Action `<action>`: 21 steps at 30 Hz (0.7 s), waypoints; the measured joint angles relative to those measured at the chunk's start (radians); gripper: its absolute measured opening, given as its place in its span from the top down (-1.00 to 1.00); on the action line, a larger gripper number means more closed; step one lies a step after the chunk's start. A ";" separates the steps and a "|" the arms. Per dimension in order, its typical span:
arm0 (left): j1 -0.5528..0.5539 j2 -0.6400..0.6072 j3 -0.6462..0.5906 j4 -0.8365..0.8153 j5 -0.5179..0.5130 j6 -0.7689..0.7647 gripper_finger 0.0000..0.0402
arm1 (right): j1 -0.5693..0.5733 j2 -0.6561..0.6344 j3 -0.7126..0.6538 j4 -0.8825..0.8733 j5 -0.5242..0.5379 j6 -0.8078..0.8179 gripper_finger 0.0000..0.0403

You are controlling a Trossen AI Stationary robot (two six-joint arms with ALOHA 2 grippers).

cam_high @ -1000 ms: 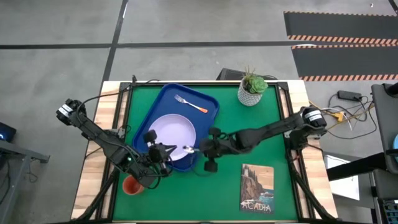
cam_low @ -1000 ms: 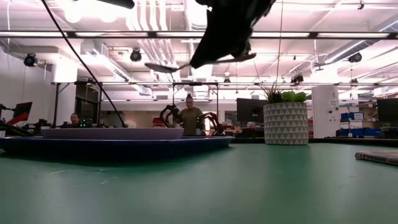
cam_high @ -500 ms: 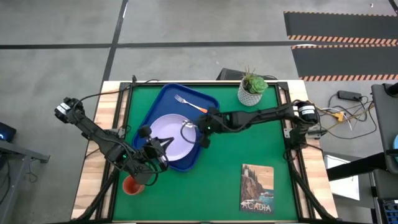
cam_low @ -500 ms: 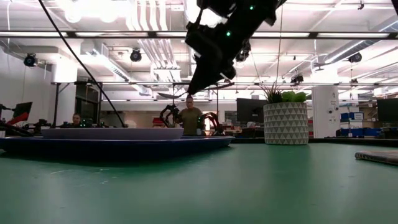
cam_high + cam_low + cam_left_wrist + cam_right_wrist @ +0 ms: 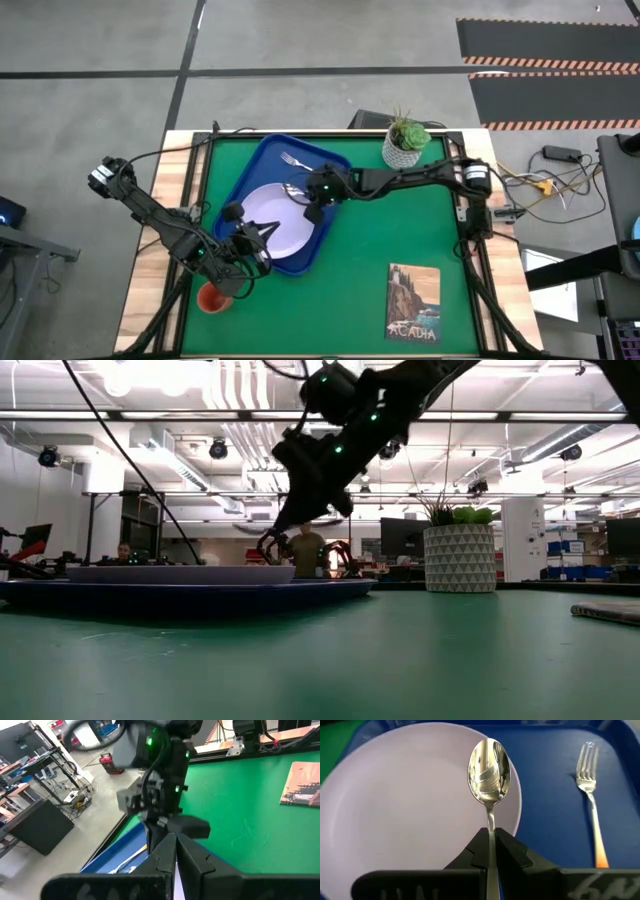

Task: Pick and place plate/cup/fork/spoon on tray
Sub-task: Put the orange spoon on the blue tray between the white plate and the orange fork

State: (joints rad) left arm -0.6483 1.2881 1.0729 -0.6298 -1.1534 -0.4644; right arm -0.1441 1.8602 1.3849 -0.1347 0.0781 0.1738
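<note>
We found the right gripper (image 5: 490,845) over the blue tray (image 5: 262,160), its fingers pinched on the stem of the spoon (image 5: 489,772), whose bowl stuck out forward past the fingertips and hung above the right-hand edge of the plate (image 5: 395,805); the handle ran back past the fingers out of view, so we could not see how far back the grip sat. In the level view across the table the spoon was hard to make out against the room, and the right gripper (image 5: 285,515) was above the plate, not touching it. The plate (image 5: 275,215) lay on the near half of the tray, and the fork (image 5: 592,805) lay on the bare tray floor just beyond the far edge of the plate, prongs pointing to the left and its orange handle to the right, apart from the spoon. The left gripper (image 5: 262,240) hovered over the middle of the plate with its fingers (image 5: 167,852) pressed together on nothing. The cup (image 5: 211,298) stood on the green mat (image 5: 400,230) off the tray, near the front left corner of the table, partly covered by the left arm. A white pot with a green plant (image 5: 404,142) stood at the far right of the mat, and a picture book (image 5: 413,301) lay at the near right, both well apart from the tray. People showed in the room beyond the table.
</note>
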 joint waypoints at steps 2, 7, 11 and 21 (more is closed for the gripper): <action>0.000 0.000 0.000 0.000 0.000 0.000 1.00 | -0.008 0.031 0.031 -0.002 -0.002 -0.011 0.94; 0.000 0.000 0.000 0.000 0.000 0.000 1.00 | -0.043 0.116 0.138 -0.012 0.000 -0.035 0.94; 0.000 0.000 0.000 -0.001 0.000 0.000 1.00 | -0.067 0.180 0.225 -0.045 0.000 -0.045 0.94; -0.001 0.000 -0.012 0.000 0.046 -0.027 1.00 | -0.117 0.226 0.275 -0.057 0.001 -0.062 0.94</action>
State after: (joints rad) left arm -0.6491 1.2881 1.0610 -0.6296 -1.1072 -0.4915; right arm -0.2613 2.0863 1.6599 -0.1915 0.0788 0.1120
